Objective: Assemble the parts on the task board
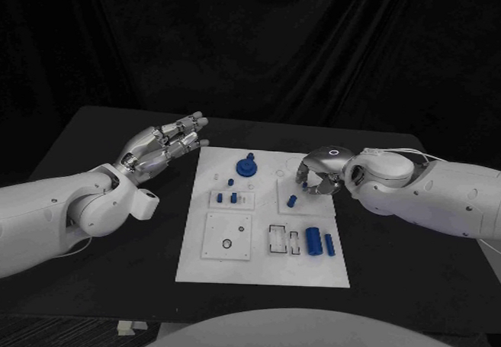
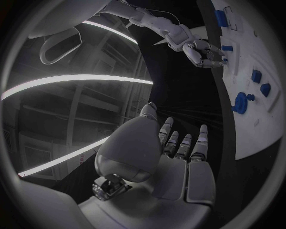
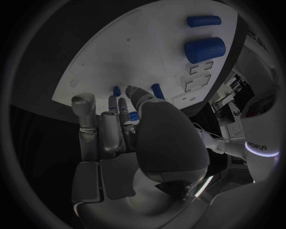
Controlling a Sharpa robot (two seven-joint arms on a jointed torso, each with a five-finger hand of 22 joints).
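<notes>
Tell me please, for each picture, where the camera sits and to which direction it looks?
Head view: on the robot's head, looking down at the task board; both arms enter, left hand beside it, right hand over it.
Left wrist view: behind the left hand, facing past the board's edge.
Right wrist view: behind the right hand, facing the board.
Shared: board, blue parts.

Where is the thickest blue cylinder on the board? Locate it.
In the head view, the thick blue cylinder lies on the task board near its right edge, beside a thinner cylinder.
</notes>
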